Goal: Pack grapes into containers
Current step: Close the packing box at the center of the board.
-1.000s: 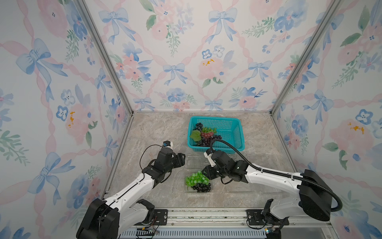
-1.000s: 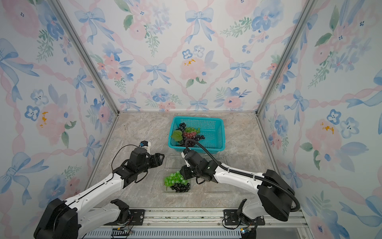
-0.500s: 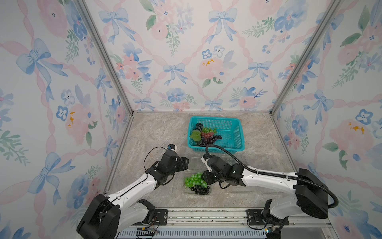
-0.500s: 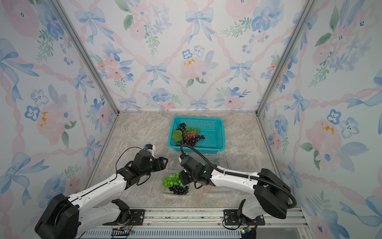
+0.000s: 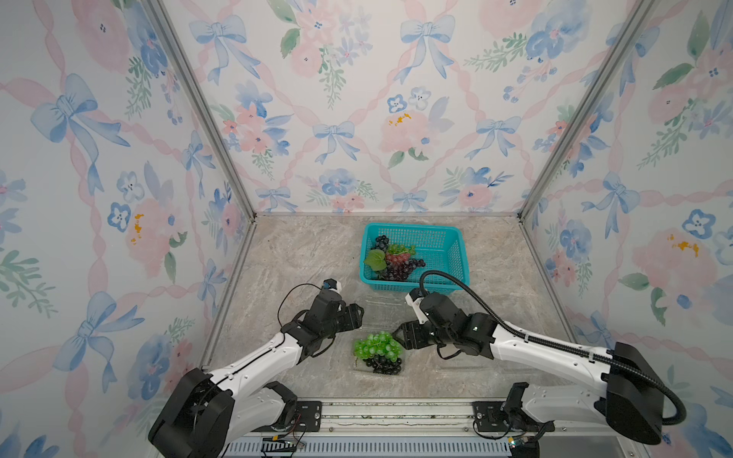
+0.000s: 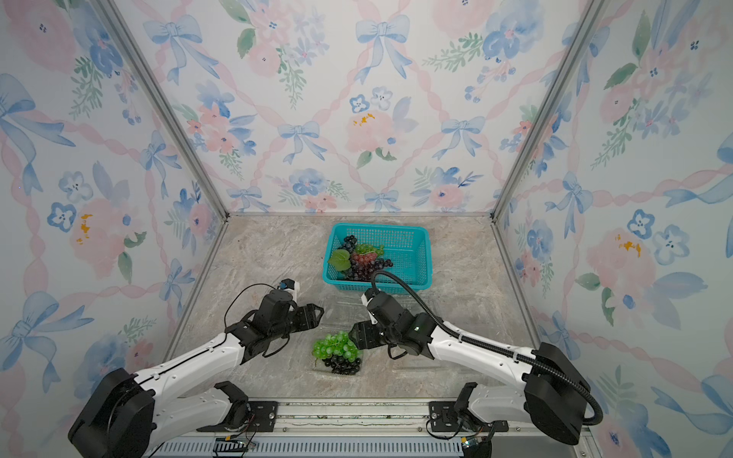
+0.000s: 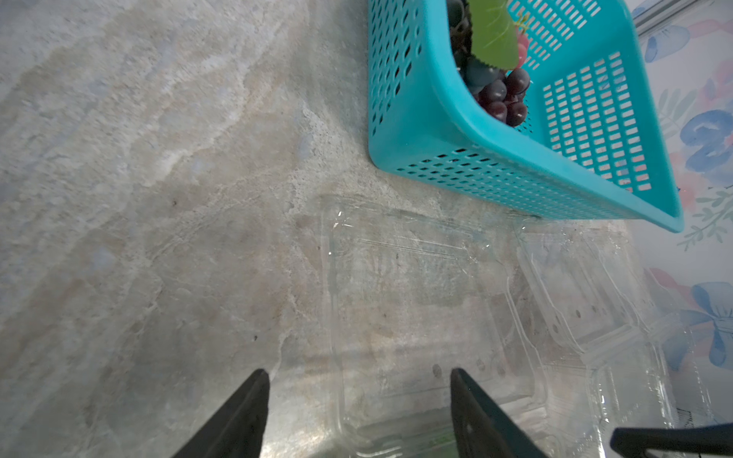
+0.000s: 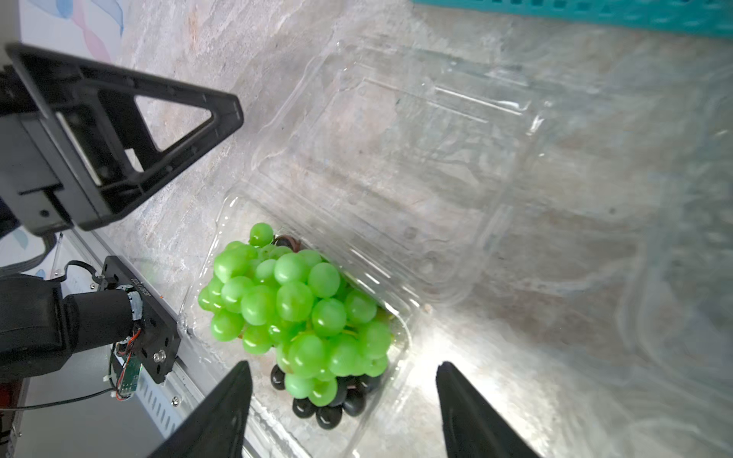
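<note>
A clear container (image 8: pixel 396 138) lies with its lid flat near the table's front. Its tray holds a green grapes bunch (image 5: pixel 376 345) (image 8: pixel 293 305) on top of a black bunch (image 5: pixel 384 365) (image 8: pixel 329 412). My right gripper (image 5: pixel 400 335) (image 8: pixel 343 365) stands open just right of the green bunch, with nothing between its fingers. My left gripper (image 5: pixel 359 315) (image 7: pixel 358 372) is open over the left edge of the lid (image 7: pixel 416 277). More grapes (image 5: pixel 396 263), dark, red and green with a leaf, lie in the teal basket (image 5: pixel 412 227).
A second clear container (image 7: pixel 587 301) lies just right of the first, partly under my right arm. The teal basket (image 6: pixel 380 227) stands directly behind both. Patterned walls close the table's left, right and back sides.
My right gripper has opened and drawn back a little from the green bunch, which now rests on the black bunch. My left gripper has moved closer to the lid.
</note>
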{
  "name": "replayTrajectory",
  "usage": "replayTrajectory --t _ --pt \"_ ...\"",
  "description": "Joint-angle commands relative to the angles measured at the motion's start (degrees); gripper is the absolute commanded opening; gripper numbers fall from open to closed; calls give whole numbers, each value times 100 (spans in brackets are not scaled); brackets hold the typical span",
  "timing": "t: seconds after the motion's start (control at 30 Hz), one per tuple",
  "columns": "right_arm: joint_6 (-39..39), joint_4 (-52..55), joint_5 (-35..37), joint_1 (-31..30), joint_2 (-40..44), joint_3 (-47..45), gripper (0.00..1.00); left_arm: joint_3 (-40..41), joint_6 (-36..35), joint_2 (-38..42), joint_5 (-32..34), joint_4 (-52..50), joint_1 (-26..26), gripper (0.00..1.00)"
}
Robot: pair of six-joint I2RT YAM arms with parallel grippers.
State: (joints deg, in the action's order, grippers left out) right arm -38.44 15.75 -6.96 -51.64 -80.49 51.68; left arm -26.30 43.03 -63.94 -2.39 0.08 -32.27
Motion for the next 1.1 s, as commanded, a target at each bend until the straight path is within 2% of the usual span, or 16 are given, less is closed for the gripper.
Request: replayTrajectory --t 0.0,0.23,0.43,0.7,0.9,1.07 --pt "-63 -249 -389 286 -102 -213 78 74 -155 -129 -154 96 -31 76" --pt "-225 -974 -867 821 -529 -251 80 42 -167 -529 -493 529 -12 77" --pt "-283 -1272 -827 909 -994 -112 85 27 -180 -799 -596 763 2 77" --pt "-467 -1728 -913 1001 -1401 -120 85 169 -142 -898 -755 1147 18 77" --pt "-639 -2302 -965 1048 -1729 -173 85 437 130 -1059 -1081 1884 19 76" --pt "-680 -2533 -991 1055 -1829 -141 84 459 112 -964 -1090 1961 28 76"
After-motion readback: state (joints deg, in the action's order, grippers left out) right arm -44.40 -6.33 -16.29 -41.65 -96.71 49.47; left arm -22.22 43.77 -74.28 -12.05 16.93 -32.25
